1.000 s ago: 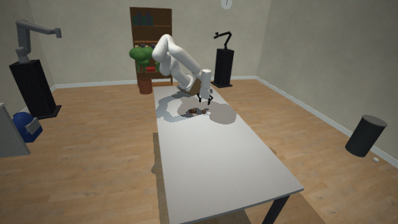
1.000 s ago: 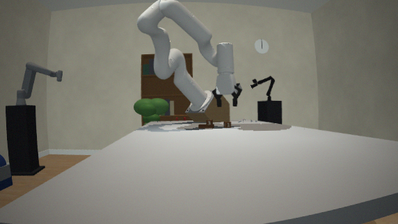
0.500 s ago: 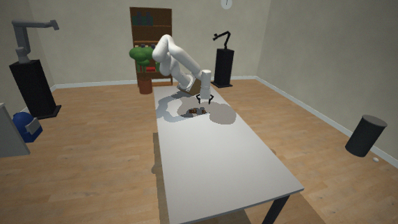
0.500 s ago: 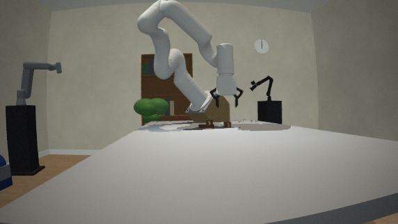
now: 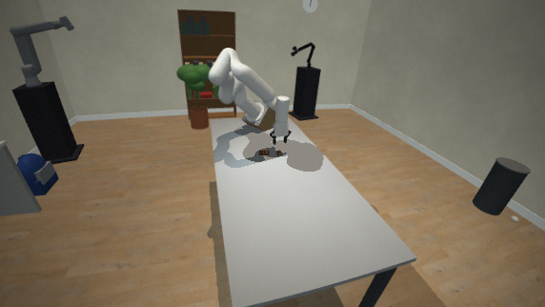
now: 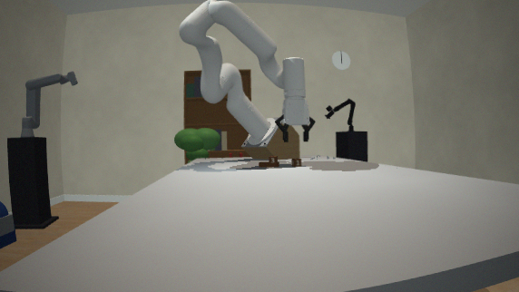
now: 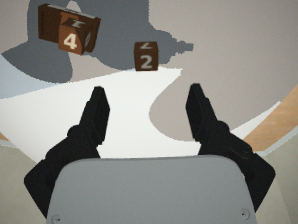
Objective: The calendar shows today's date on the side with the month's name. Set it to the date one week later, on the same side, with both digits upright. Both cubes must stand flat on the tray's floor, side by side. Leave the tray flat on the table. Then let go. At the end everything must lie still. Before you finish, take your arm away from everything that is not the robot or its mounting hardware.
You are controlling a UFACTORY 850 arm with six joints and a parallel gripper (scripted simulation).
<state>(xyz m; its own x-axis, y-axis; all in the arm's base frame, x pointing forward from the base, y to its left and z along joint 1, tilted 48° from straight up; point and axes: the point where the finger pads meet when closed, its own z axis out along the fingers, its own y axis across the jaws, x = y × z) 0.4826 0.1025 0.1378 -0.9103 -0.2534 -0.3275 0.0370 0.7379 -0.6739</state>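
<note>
The brown wooden calendar tray (image 7: 67, 28) stands on the white table, and a cube showing a white 4 (image 7: 69, 40) sits in it. A second brown cube showing a 2 (image 7: 145, 56) stands alone on the table to the tray's right, apart from it. My gripper (image 7: 147, 96) hangs above the table, open and empty, with its fingers nearer to me than the lone cube. In the exterior view my gripper (image 6: 294, 132) hovers well above the lone cube (image 6: 297, 161), with the tray (image 6: 272, 163) to its left. The month name is too small to read.
The arm's base (image 6: 259, 138) stands on the table just behind the tray. The arm's shadow covers the table around the tray (image 5: 262, 152). A bookshelf and a plant stand behind the table's far end.
</note>
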